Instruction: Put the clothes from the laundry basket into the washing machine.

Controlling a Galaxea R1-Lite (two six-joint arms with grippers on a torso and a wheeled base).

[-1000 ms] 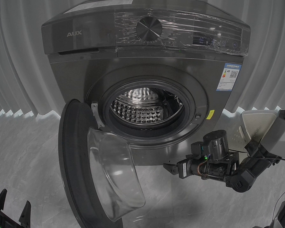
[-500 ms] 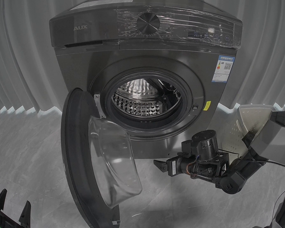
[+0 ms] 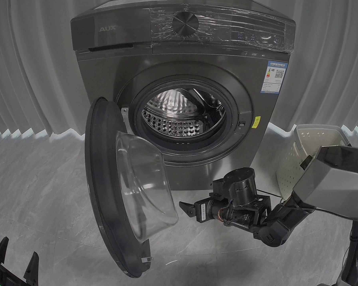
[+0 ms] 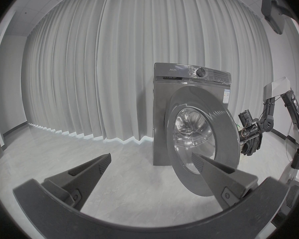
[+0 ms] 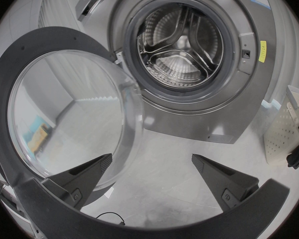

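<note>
While L tool [image 3: 20, 248] & R tool [image 3: 187, 209] gape empty, R's swing to basket [image 3: 296, 155] could clip nearby door [image 3: 103, 187].

Washing machine [image 4: 166, 117], door [image 4: 202, 140] ajar

Your right arm [image 3: 290, 217] folded low — right gripper [image 3: 186, 208] slanted downward (pointing toward your left), fingers spread, left gripper [image 3: 19, 248] low at your left side, fingers parted wide.
</note>
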